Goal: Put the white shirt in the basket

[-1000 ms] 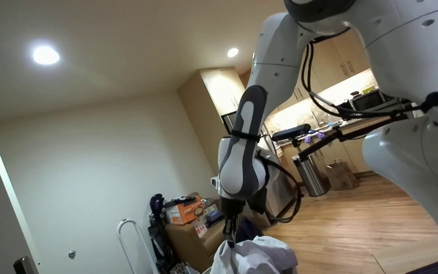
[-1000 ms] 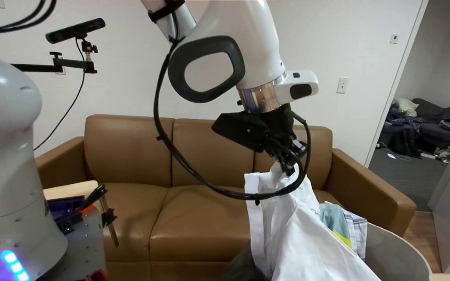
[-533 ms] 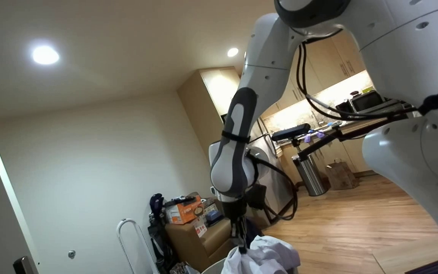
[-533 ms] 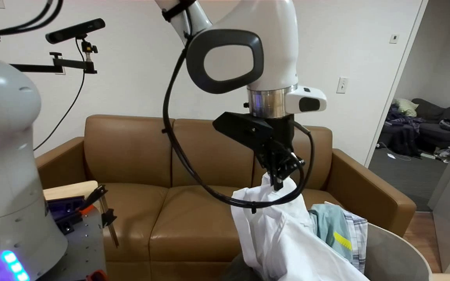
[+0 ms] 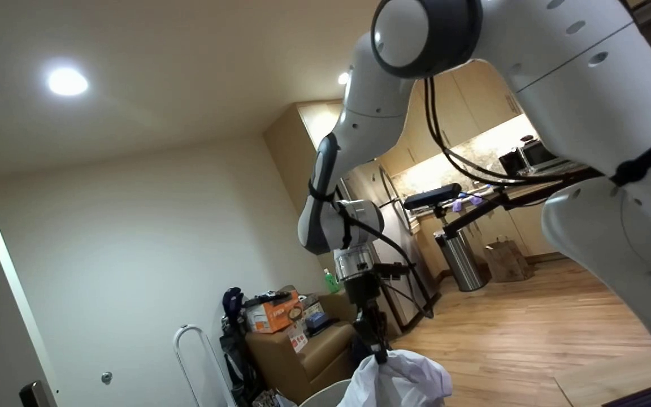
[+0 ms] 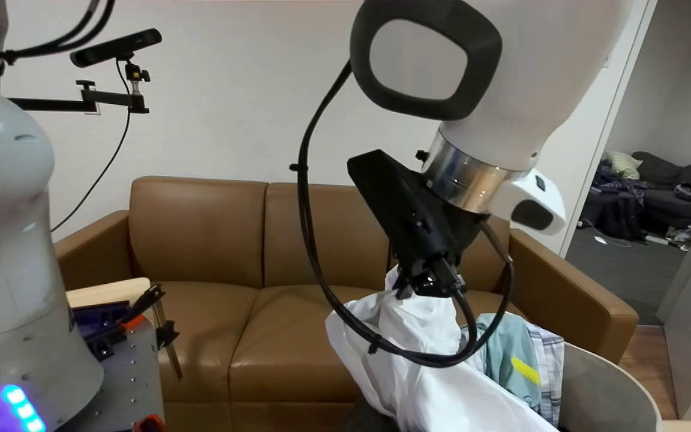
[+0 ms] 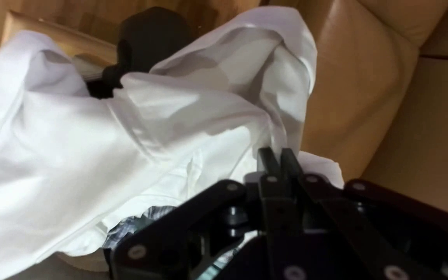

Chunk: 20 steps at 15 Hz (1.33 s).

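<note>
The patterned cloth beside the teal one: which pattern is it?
Plaid cloth, best seen in an exterior view.

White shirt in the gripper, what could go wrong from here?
The gripper pinches the white shirt at one spot, so its loose folds might end up draped outside the basket. In an exterior view, the arm cable loops in front of the shirt and could snag it. The green cloth beside the shirt might get dragged along.

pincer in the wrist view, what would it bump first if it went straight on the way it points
Likely more of the white shirt, whose cloth the pincer grips; what lies behind those folds is hidden, depth unclear.
</note>
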### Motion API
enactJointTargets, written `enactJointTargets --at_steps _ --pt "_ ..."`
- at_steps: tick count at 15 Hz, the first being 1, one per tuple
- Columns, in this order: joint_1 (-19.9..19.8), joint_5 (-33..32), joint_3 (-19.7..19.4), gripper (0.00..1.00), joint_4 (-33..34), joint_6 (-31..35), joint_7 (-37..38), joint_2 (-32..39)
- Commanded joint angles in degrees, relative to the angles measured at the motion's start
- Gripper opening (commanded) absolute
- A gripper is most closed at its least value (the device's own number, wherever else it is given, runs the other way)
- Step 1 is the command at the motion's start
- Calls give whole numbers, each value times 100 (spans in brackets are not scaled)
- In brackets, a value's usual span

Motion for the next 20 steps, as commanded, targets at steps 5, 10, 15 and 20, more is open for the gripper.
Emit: enactJointTargets --at_steps 5,10,15,20 --pt "-1651 24 1873 4 98 785 423 193" --pt "-3414 1142 3656 3 183 2159 558 502" --pt "-4497 1775 4564 2 663 2706 736 1552" --pt "-5342 1919 5084 2 1277 2237 751 2320"
